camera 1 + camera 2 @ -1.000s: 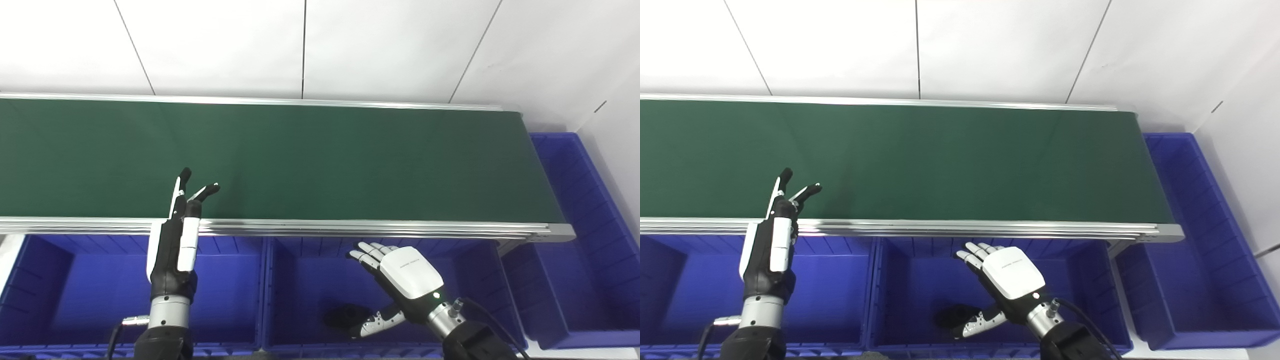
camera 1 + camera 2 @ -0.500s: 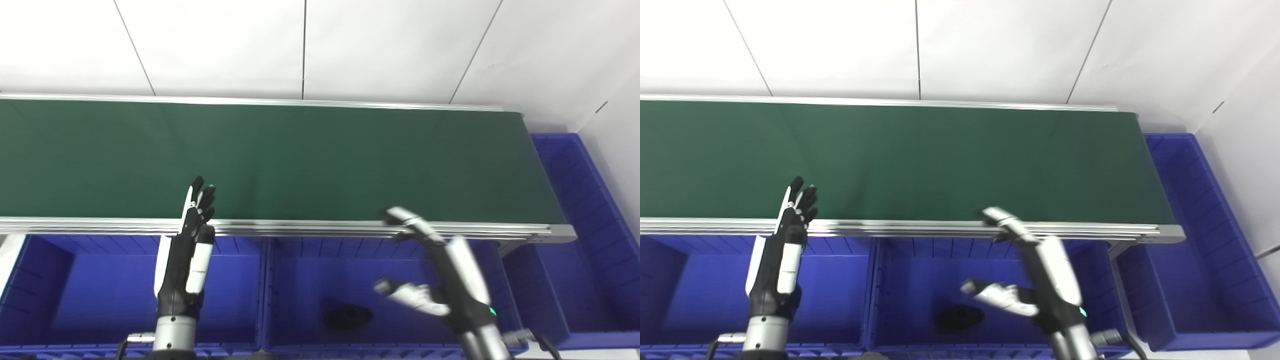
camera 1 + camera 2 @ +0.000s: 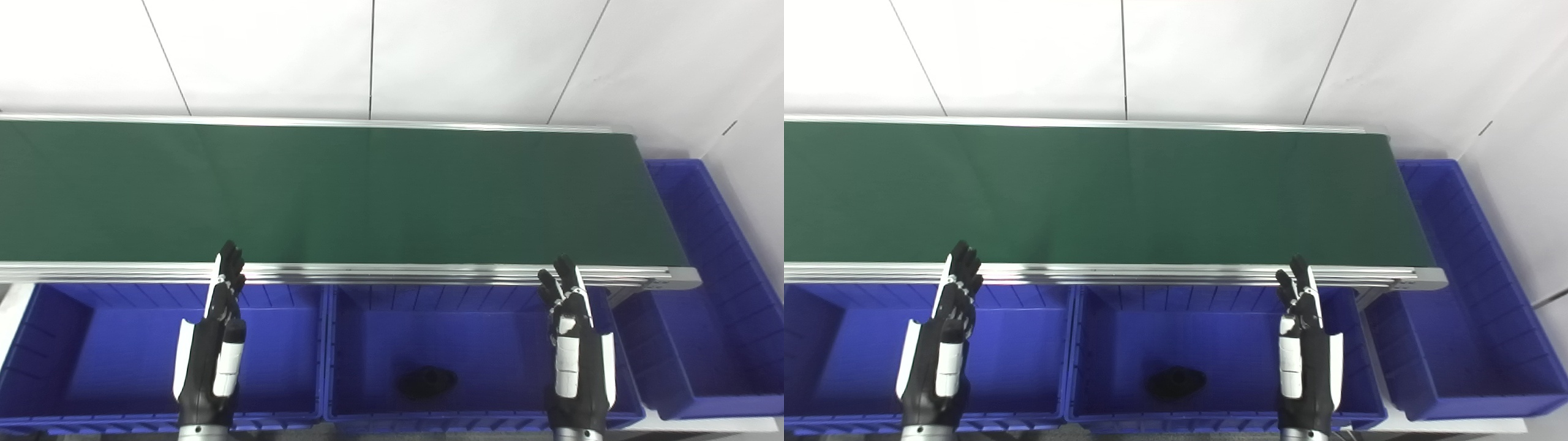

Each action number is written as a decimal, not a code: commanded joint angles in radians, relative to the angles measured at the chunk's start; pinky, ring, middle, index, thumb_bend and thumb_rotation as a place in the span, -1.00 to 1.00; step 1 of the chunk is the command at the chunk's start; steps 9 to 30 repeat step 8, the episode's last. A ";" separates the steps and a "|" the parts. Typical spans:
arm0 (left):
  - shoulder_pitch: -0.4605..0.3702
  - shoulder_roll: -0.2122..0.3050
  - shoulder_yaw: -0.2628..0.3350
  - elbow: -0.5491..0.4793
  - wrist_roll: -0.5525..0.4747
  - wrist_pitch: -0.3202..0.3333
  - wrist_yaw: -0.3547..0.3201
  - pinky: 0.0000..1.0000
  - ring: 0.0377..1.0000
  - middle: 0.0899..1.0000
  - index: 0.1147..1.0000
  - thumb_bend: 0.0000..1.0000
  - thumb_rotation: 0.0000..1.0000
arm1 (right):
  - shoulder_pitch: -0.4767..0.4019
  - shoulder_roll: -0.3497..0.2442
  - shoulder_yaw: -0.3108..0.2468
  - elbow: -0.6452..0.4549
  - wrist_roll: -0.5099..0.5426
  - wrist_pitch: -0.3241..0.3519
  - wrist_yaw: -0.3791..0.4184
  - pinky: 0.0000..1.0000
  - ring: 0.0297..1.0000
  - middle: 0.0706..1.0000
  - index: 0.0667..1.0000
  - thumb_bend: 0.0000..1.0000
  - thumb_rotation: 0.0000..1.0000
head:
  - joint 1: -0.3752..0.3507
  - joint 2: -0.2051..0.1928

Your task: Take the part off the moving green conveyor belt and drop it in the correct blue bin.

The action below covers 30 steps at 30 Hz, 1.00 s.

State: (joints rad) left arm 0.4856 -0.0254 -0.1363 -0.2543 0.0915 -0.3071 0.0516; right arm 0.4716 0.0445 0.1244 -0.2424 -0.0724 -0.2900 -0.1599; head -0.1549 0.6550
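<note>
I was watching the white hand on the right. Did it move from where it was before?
Yes. The right hand swung right across the middle blue bin, away from the black part, and now stands upright by that bin's right wall.

A long green conveyor belt runs across the scene from the left edge to its right end, framed by silver metal rails along the near and far sides. Its surface is bare and flat, with a white panelled wall just behind the far rail. Below the near rail sit blue bins side by side: the left bin, the middle bin with a small black part lying on its floor, and another blue bin standing past the belt's right end.
</note>
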 commanded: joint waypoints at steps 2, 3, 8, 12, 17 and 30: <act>0.005 -0.016 -0.007 -0.021 0.013 -0.023 0.000 1.00 1.00 1.00 1.00 0.43 1.00 | 0.001 0.005 -0.001 -0.008 -0.028 -0.063 0.013 0.83 0.83 0.91 0.88 0.37 0.93 | 0.006 -0.010; 0.006 -0.017 -0.008 -0.020 0.015 -0.024 -0.001 1.00 1.00 1.00 1.00 0.43 1.00 | 0.001 0.004 -0.002 -0.007 -0.029 -0.064 0.014 0.83 0.83 0.91 0.88 0.37 0.93 | 0.006 -0.010; 0.011 -0.029 -0.011 -0.009 0.020 -0.040 -0.001 1.00 1.00 1.00 1.00 0.39 1.00 | -0.001 -0.002 -0.015 0.009 -0.045 -0.058 0.015 0.83 0.85 0.92 0.90 0.36 0.98 | 0.024 -0.026; 0.011 -0.029 -0.011 -0.009 0.020 -0.040 -0.001 1.00 1.00 1.00 1.00 0.39 1.00 | -0.001 -0.002 -0.015 0.009 -0.045 -0.058 0.015 0.83 0.85 0.92 0.90 0.36 0.98 | 0.024 -0.026; 0.011 -0.029 -0.011 -0.009 0.020 -0.040 -0.001 1.00 1.00 1.00 1.00 0.39 1.00 | -0.001 -0.002 -0.015 0.009 -0.045 -0.058 0.015 0.83 0.85 0.92 0.90 0.36 0.98 | 0.024 -0.026; 0.011 -0.029 -0.011 -0.009 0.020 -0.040 -0.001 1.00 1.00 1.00 1.00 0.39 1.00 | -0.001 -0.002 -0.015 0.009 -0.045 -0.058 0.015 0.83 0.85 0.92 0.90 0.36 0.98 | 0.024 -0.026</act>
